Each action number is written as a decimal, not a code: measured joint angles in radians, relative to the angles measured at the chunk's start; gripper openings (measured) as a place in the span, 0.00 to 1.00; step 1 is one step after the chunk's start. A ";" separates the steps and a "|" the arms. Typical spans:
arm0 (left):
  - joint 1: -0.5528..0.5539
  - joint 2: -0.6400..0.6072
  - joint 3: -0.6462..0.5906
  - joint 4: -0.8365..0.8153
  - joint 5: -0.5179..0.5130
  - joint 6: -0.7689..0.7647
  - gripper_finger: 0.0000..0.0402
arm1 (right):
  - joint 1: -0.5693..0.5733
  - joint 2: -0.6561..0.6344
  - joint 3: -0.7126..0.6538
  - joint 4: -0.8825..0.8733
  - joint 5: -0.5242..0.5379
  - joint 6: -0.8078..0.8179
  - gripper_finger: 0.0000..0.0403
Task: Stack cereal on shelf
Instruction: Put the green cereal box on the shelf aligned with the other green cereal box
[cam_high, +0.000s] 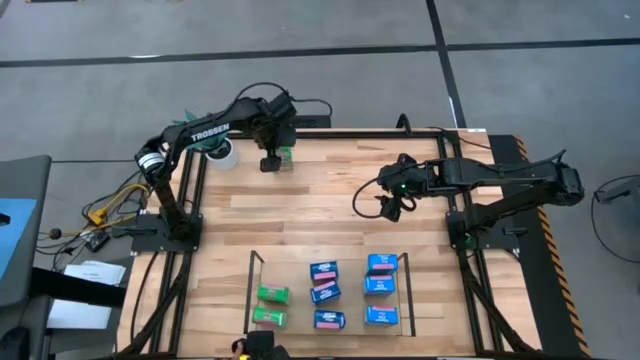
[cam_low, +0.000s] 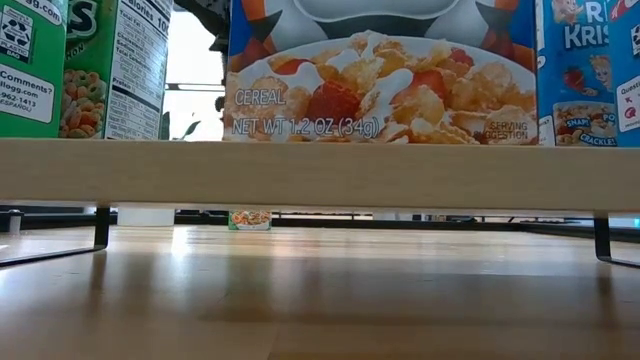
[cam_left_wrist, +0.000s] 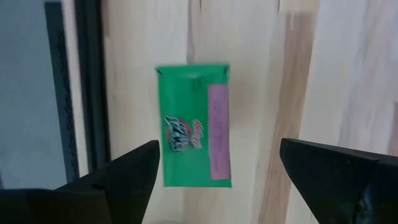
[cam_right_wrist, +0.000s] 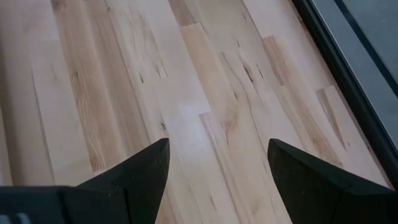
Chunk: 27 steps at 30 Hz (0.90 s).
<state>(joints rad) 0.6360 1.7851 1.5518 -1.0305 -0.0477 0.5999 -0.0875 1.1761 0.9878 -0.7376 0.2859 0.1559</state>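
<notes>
While the left hand hovers wide open and empty over a small green cardboard cereal box standing upright near the wooden surface edge, the right hand hangs open, holding nothing. Eight boxes sit on the dark-railed, wood-based shelf.

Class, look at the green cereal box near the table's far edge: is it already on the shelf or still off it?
Off it. The green box stands on the bare table under the open left hand, far from the shelf.
</notes>
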 joint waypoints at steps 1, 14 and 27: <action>-0.002 0.000 -0.013 0.004 -0.011 -0.001 0.80 | 0.000 0.000 0.000 0.000 0.000 -0.004 0.74; -0.005 0.000 -0.049 0.085 -0.026 0.013 0.80 | 0.000 0.000 0.000 0.005 0.000 -0.008 0.74; -0.006 -0.001 -0.049 0.083 -0.021 0.017 0.67 | 0.000 0.000 0.000 0.005 0.000 -0.027 0.74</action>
<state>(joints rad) 0.6296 1.7844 1.5032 -0.9474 -0.0688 0.6173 -0.0875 1.1760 0.9878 -0.7327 0.2863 0.1285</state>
